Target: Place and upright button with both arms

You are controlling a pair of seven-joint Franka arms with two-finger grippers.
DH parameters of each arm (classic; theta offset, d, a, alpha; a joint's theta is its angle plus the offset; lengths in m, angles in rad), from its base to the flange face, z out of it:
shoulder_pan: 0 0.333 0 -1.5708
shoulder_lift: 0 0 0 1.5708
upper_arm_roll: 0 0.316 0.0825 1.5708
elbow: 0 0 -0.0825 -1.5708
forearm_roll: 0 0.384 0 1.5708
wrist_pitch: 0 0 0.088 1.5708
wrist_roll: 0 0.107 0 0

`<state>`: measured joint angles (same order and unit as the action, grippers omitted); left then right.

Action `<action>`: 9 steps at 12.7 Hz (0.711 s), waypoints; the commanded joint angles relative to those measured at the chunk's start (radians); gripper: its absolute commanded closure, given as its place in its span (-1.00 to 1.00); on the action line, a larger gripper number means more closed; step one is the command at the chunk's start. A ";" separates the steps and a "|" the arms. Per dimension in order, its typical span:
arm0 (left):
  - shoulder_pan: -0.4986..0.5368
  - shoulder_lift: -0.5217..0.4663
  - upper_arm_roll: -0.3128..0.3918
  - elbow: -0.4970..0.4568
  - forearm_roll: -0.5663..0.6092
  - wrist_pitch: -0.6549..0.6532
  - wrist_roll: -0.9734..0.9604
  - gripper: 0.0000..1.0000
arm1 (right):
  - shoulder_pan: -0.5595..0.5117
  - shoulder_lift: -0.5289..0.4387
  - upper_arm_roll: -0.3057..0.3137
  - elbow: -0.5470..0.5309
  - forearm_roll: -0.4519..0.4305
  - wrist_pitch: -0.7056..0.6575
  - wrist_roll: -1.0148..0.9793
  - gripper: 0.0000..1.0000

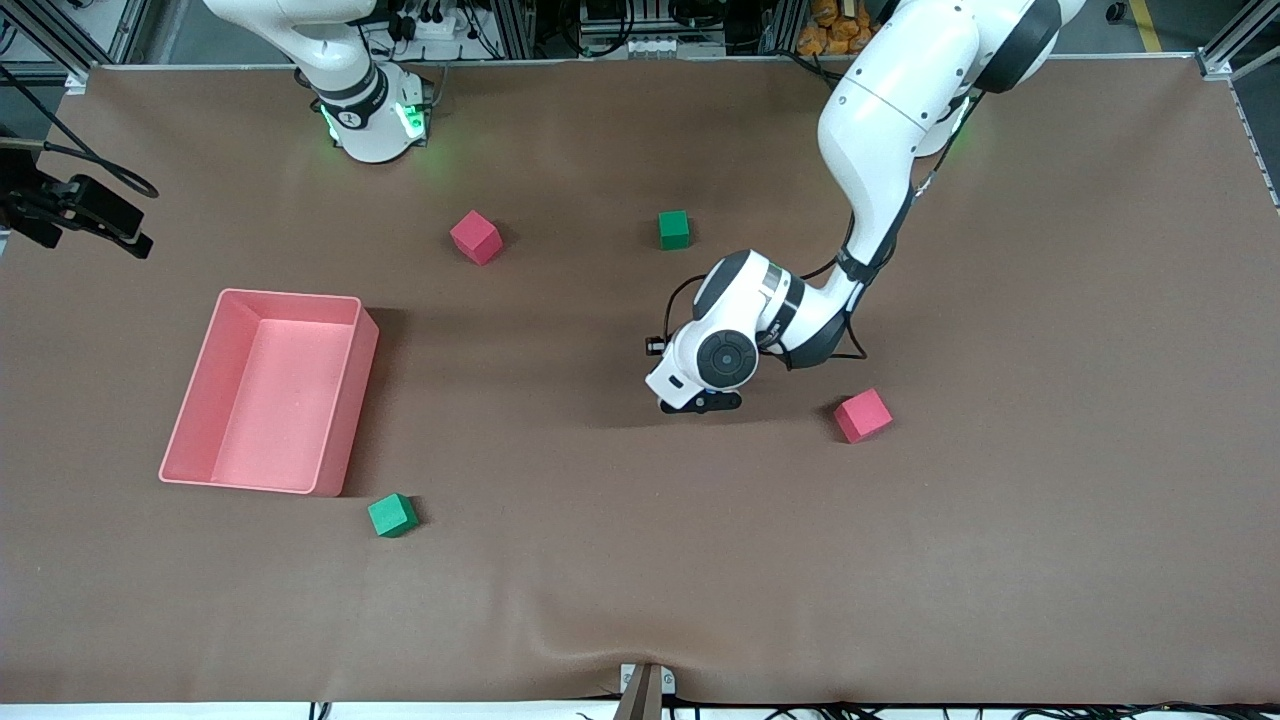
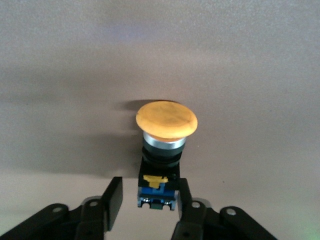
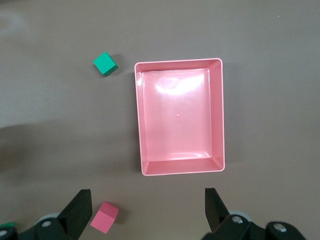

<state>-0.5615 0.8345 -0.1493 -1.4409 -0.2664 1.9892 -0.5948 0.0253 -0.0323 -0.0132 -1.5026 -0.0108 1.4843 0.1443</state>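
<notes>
Currently waiting high over the pink bin (image 3: 180,117): right gripper (image 3: 147,207), spread wide, empty. Low over mid-surface (image 1: 1000,550), beside a red cube (image 1: 862,415): left gripper (image 2: 147,200), narrowly open around the button (image 2: 162,150) standing cap-up. Best to open evenly and lift straight, avoiding a tip.

Matt brown cloth table (image 1: 1000,550); glossy pink plastic bin (image 3: 216,115); button (image 2: 166,120) cap smooth, metal-ringed.

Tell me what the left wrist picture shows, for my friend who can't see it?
An orange-capped button stands between the open fingers of the left gripper, cap tipped a little. Under it is bare brown table.
</notes>
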 commanded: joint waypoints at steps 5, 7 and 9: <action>-0.005 0.011 0.002 0.020 0.004 -0.010 -0.013 1.00 | -0.002 0.009 0.006 0.022 0.002 -0.041 -0.018 -1.00; -0.006 0.003 0.002 0.022 0.003 -0.010 -0.058 1.00 | -0.008 0.009 0.006 0.022 0.000 -0.048 -0.018 -1.00; -0.037 -0.015 0.010 0.046 0.028 -0.007 -0.147 1.00 | -0.007 0.009 0.006 0.021 -0.001 -0.050 -0.018 -1.00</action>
<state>-0.5641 0.8348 -0.1498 -1.4316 -0.2656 1.9912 -0.6602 0.0256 -0.0323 -0.0119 -1.5026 -0.0108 1.4537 0.1400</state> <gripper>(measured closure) 0.670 0.000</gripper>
